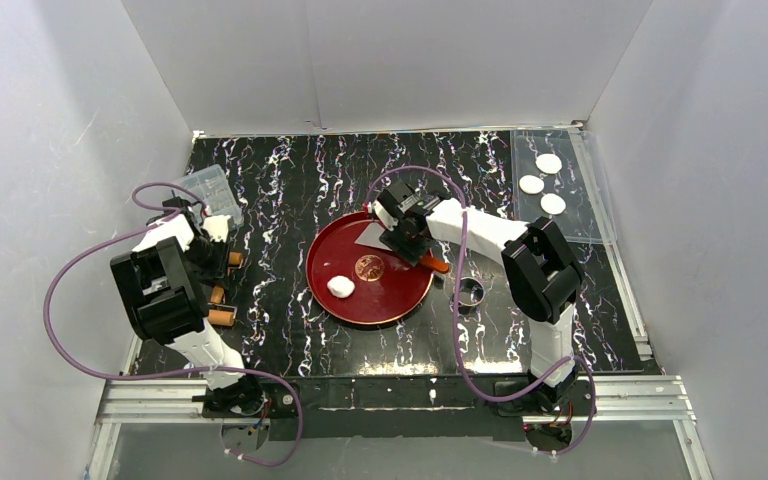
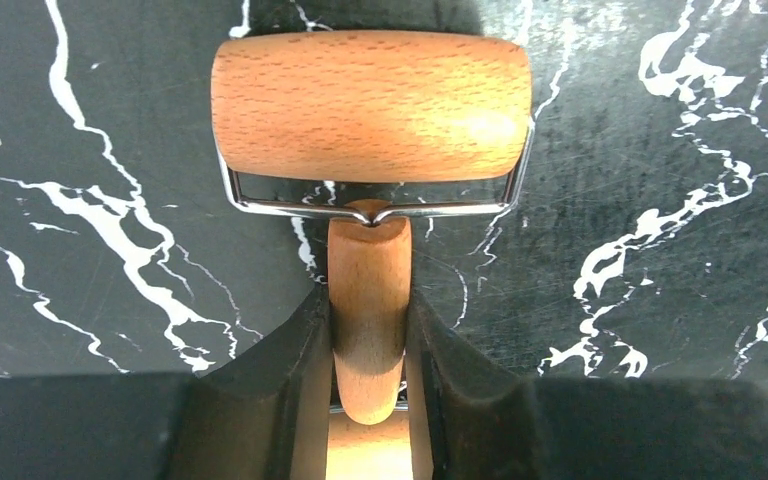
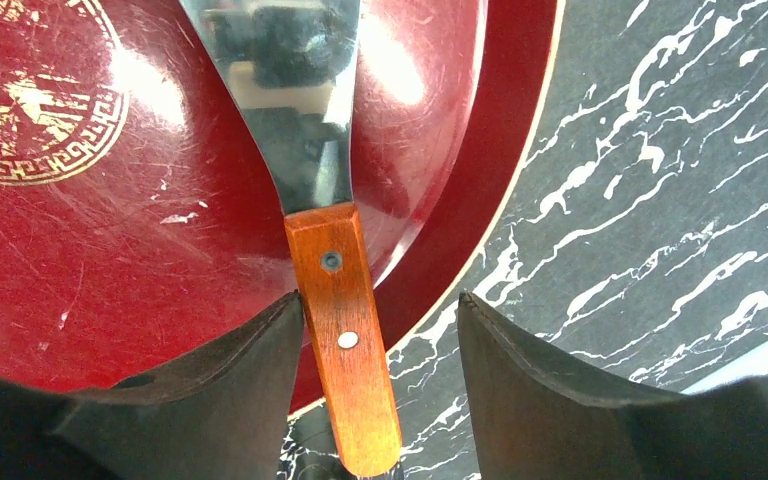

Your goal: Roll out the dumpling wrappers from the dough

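Note:
The dough point(image 1: 340, 286) is a small white lump on the left part of the red plate point(image 1: 400, 295). Three round white dumpling wrappers point(image 1: 531, 184) lie on a clear sheet at the back right. My left gripper point(image 2: 368, 300) is shut on the handle of a wooden roller point(image 2: 370, 105) that lies on the black marble table at the left point(image 1: 222, 316). My right gripper point(image 3: 378, 297) is open over the plate's right rim point(image 3: 500, 150). The orange handle of a metal scraper point(image 3: 345, 340) lies between its fingers, against the left one, with the blade point(image 3: 280, 90) on the plate.
A small metal ring point(image 1: 472, 292) stands on the table right of the plate. A clear plastic container point(image 1: 210, 190) sits at the back left. White walls close in the table on three sides.

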`<action>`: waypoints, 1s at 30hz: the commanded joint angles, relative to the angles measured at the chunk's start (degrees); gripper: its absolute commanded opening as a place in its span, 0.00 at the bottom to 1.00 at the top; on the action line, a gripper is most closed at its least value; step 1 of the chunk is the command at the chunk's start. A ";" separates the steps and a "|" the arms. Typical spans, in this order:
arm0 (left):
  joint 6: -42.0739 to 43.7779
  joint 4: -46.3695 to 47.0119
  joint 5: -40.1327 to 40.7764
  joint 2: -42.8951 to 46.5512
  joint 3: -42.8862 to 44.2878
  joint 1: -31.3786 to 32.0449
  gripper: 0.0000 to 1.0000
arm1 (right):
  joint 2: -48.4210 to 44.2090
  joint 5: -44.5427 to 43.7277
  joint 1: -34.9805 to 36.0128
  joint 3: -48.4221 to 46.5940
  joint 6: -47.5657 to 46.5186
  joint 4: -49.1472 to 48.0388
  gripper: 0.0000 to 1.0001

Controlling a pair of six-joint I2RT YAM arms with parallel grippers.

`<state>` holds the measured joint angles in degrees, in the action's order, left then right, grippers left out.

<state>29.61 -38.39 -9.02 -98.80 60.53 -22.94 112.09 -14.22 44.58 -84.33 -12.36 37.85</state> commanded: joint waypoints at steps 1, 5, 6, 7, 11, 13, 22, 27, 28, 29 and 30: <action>0.69 -4.40 -7.95 -0.82 -0.55 0.16 0.00 | -4.63 -0.03 -0.37 -2.84 0.48 2.09 0.66; 2.15 -5.19 -12.48 3.07 0.23 0.23 0.00 | -10.19 4.59 -0.38 -1.22 2.03 -0.34 0.68; 2.46 -5.38 -13.79 4.06 0.60 0.17 0.00 | -11.37 5.47 -0.44 -1.19 2.49 -0.74 0.68; 2.63 -5.55 -15.38 4.72 0.96 0.21 0.00 | -12.31 6.28 -0.39 -1.23 2.92 -1.08 0.69; 3.03 -8.55 -21.94 5.01 3.21 0.38 0.00 | -14.88 9.44 -0.40 -2.85 4.71 -1.32 0.70; 3.10 -9.98 -23.72 5.36 3.98 1.35 0.00 | -15.64 11.14 -0.43 -3.97 6.03 -1.54 0.71; 11.15 -14.38 -31.93 17.64 6.74 14.23 0.00 | -15.39 26.98 -2.96 -14.23 19.60 -2.38 0.80; 22.34 -20.23 -36.49 23.20 15.68 20.66 0.00 | -9.87 41.04 -6.37 -25.02 39.65 -6.13 0.84; 25.34 -22.33 -36.79 24.70 17.42 21.44 0.00 | -8.01 45.03 -5.74 -27.37 43.41 -7.54 0.84; 26.95 -22.51 -36.87 26.02 17.76 21.99 0.00 | -7.50 46.47 -4.95 -27.73 46.16 -9.51 0.84; 28.89 -22.51 -36.24 27.21 17.68 24.61 0.00 | -6.76 47.22 -3.40 -29.49 48.54 -10.34 0.83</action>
<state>51.59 -56.99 -43.05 -76.01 76.07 -1.43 104.14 26.63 37.93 -108.99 27.09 31.64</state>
